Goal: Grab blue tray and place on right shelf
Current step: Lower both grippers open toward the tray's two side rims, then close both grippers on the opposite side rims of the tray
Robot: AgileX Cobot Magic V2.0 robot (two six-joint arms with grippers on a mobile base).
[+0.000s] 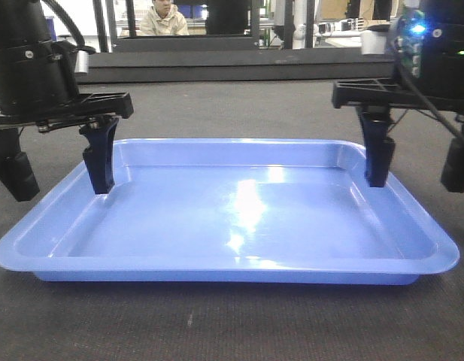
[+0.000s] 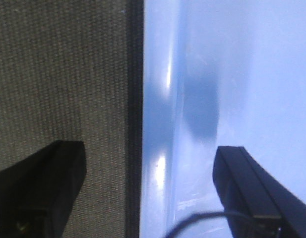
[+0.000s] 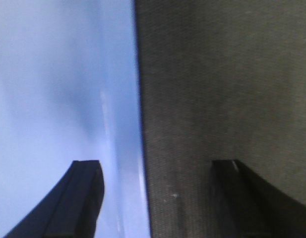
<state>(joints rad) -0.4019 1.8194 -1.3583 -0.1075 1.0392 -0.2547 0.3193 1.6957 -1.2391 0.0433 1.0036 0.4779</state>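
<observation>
On the near part of the dark woven tabletop, the blue tray lies flat, its front lip closest to the camera. It looks like thin moulded plastic: light and fairly stiff, but glossy, so probably slippery and apt to flex or tip if lifted by one side alone. The raised side rims seem the sensible hold, one for each arm. Further back, the left tool is spread wide, one finger inside the tray wall and one outside over the tabletop, straddling the left rim without pinching it. The right tool stands likewise across the right rim. Beyond sits a person; a dark shelf or bench runs in front.
</observation>
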